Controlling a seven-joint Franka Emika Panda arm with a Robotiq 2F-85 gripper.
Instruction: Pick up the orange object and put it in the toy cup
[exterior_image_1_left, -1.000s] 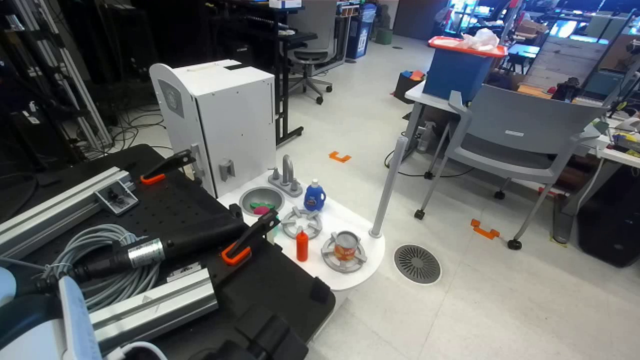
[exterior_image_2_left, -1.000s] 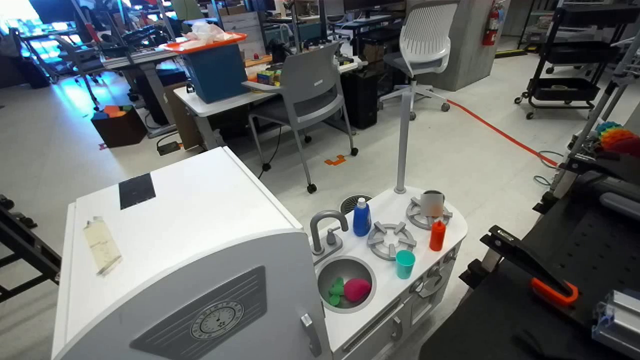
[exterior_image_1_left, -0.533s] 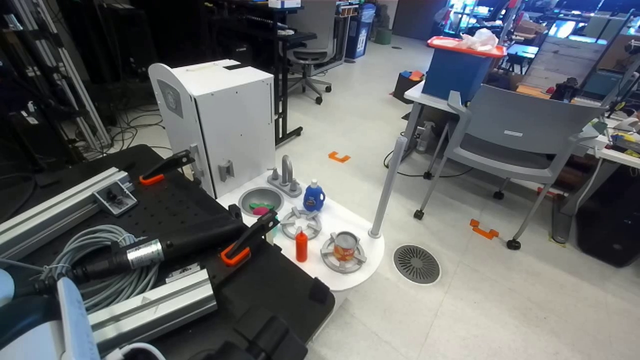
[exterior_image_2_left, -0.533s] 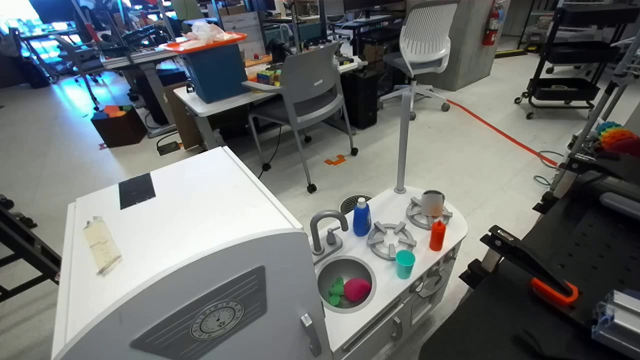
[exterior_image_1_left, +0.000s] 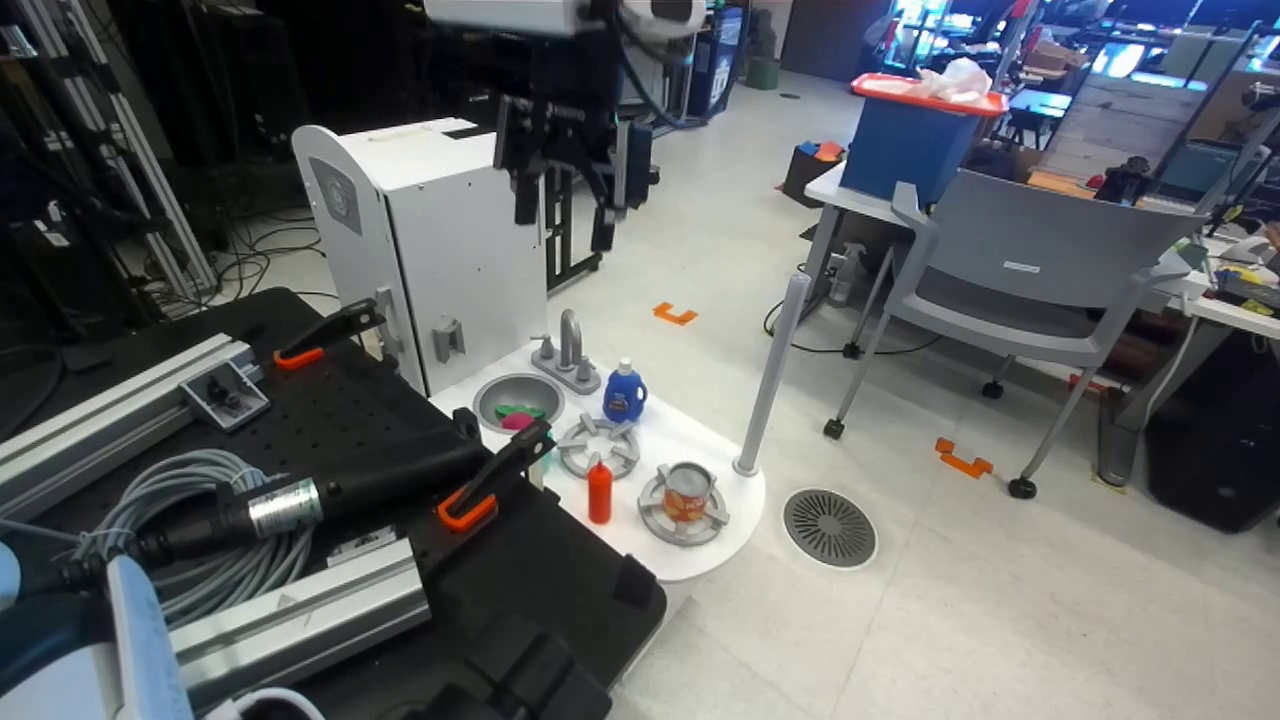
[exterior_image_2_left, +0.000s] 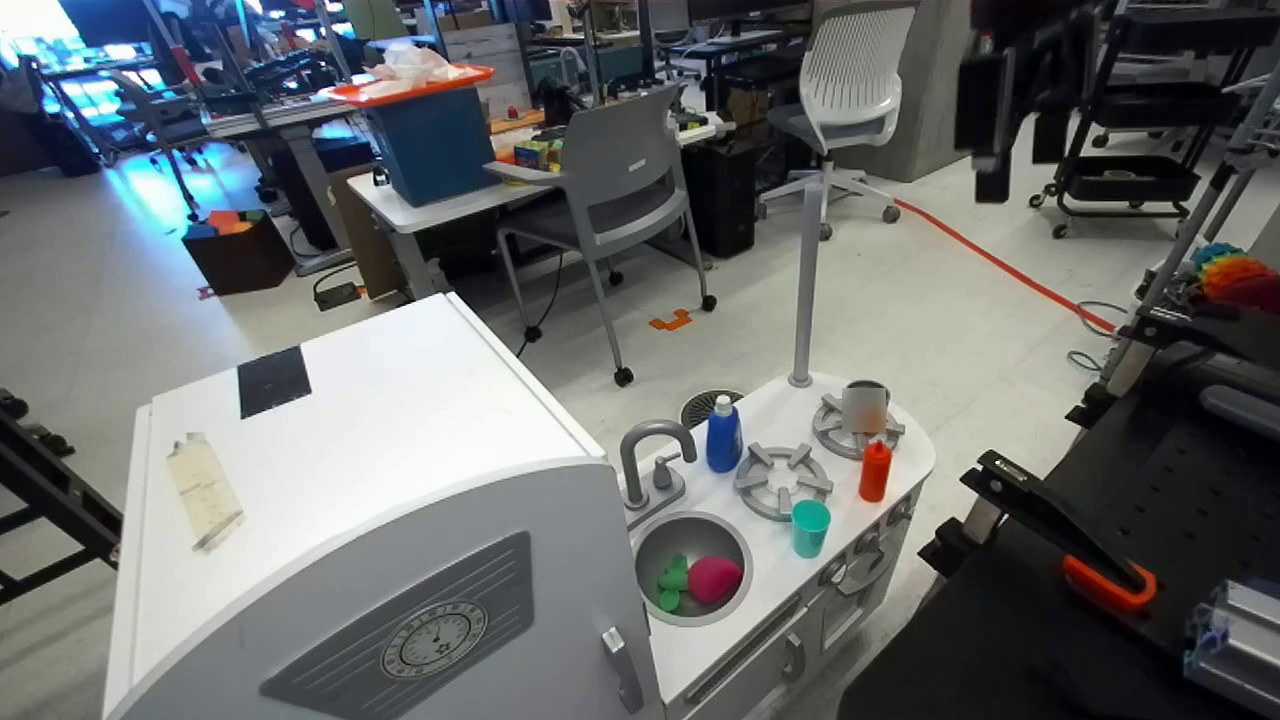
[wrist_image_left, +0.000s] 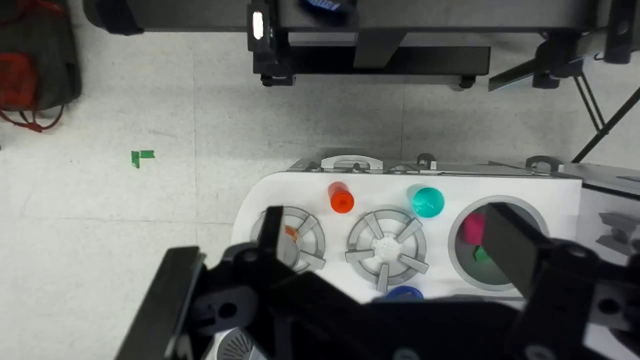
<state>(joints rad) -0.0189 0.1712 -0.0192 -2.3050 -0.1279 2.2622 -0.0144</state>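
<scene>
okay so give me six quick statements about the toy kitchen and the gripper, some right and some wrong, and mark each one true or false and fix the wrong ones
1. The orange bottle and the teal cup both stand on the white counter. True.
2. The gripper hangs in the air with its jaws open. True.
3. The gripper is holding the orange bottle. False: it holds nothing.
4. The teal cup lies on its side. False: it stands upright.
5. A pink and green toy lies in the sink. True.
6. The orange bottle is inside the teal cup. False: the two stand apart.
</scene>
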